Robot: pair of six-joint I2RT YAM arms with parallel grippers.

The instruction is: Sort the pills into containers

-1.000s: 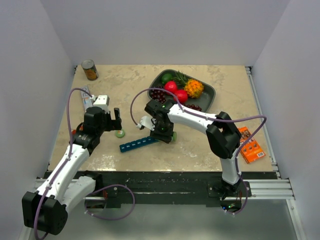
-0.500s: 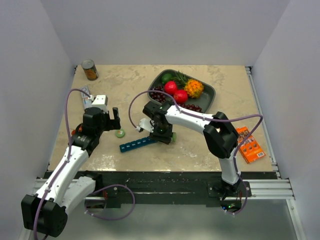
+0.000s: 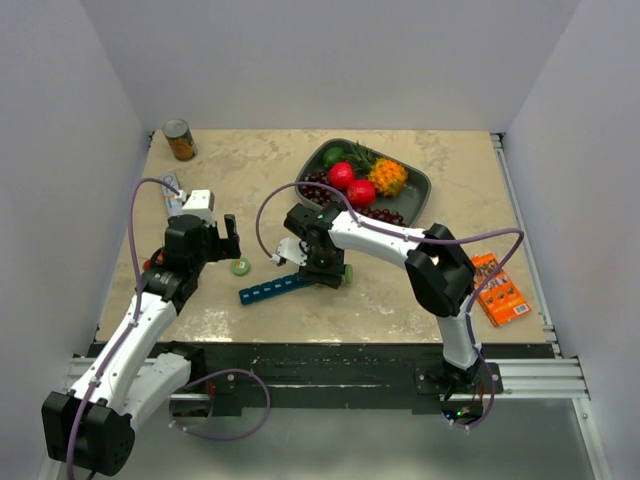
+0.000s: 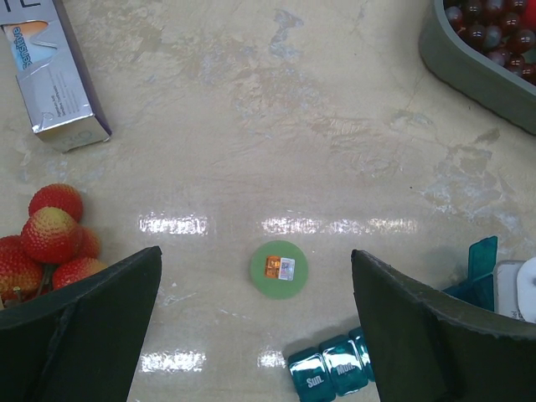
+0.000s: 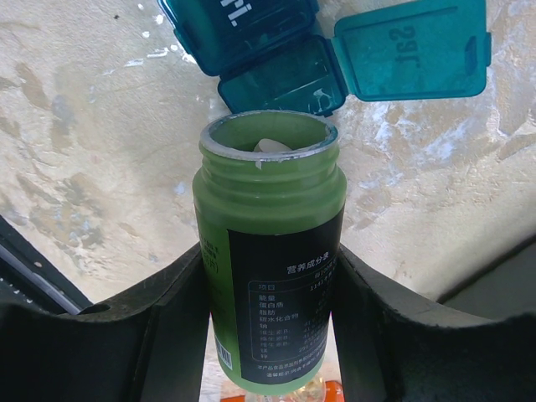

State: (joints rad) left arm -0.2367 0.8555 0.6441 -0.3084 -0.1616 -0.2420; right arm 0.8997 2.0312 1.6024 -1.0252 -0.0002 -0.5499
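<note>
Organizer (image 5: pixel 243 33) partly cut off beyond bottle (image 5: pixel 270 234) clamped in right jaws (left jaws apart).

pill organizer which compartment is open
The end compartment by the green bottle: its Sat lid is flipped back; the Fri one beside it is shut.

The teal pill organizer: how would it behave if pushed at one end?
Probably light: the pill organizer is thin hollow plastic and should slide easily on the glossy table. Being long and narrow, it would likely pivot, not travel straight. Its open lid may flap.
</note>
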